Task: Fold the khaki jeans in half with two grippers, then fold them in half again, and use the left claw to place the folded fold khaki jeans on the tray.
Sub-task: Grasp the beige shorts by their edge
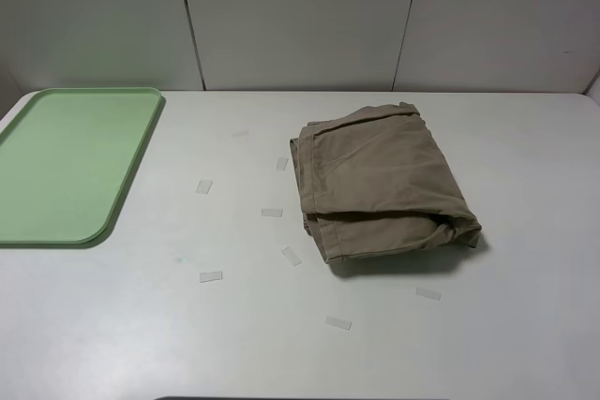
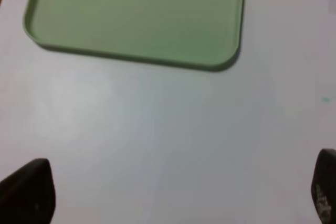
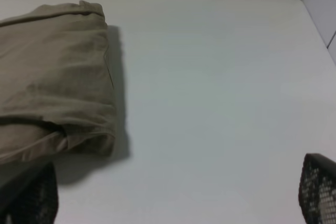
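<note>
The khaki jeans [image 1: 380,185] lie folded in a thick bundle on the white table, right of centre in the high view. They also show in the right wrist view [image 3: 52,77]. The mint-green tray [image 1: 70,161] sits at the table's far left and holds nothing; it also shows in the left wrist view [image 2: 136,17]. Neither arm shows in the high view. My left gripper [image 2: 178,192] is open over bare table near the tray's corner. My right gripper [image 3: 173,192] is open and empty, held well above the table, short of the bundle.
Several small clear tape strips [image 1: 272,213] lie on the table between the tray and the jeans and in front of them. A pale panelled wall [image 1: 300,16] runs behind the table. The table's right edge [image 3: 315,19] shows in the right wrist view.
</note>
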Tool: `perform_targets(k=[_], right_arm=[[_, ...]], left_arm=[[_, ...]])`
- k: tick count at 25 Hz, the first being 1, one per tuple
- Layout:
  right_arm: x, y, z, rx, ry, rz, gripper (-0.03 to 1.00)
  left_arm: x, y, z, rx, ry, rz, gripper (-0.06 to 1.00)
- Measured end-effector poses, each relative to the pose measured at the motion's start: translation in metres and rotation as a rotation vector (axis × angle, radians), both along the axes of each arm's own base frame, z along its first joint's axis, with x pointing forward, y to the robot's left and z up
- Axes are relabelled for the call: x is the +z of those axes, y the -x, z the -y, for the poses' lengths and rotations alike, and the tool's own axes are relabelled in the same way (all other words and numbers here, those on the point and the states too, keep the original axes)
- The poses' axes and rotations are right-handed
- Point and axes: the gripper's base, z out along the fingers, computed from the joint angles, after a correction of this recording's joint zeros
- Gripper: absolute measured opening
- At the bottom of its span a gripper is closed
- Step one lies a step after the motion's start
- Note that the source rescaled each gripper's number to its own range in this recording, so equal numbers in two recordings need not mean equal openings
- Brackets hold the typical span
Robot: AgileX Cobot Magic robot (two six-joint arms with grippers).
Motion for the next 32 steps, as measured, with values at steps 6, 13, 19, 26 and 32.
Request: perform_targets(k=[6, 13, 19, 26, 32], right_arm=[[0.000, 0.000, 0.000, 0.000, 0.000, 0.000, 0.99], [0.000, 0.000, 0.000, 0.000, 0.000, 0.000, 0.99], [0.000, 0.000, 0.000, 0.000, 0.000, 0.000, 0.99], [0.000, 0.000, 0.000, 0.000, 0.000, 0.000, 0.99], [0.000, 0.000, 0.000, 0.000, 0.000, 0.000, 0.99]], left_arm=[[0.007, -0.051, 0.008, -0.057, 0.026, -0.107, 0.97], [0.004, -0.110, 0.036, -0.178, 0.079, -0.133, 0.97], [-0.021, -0.154, 0.077, -0.296, 0.145, -0.160, 0.96], [-0.066, -0.180, 0.147, -0.447, 0.220, -0.161, 0.96], [-0.099, -0.196, 0.196, -0.534, 0.224, -0.165, 0.96]])
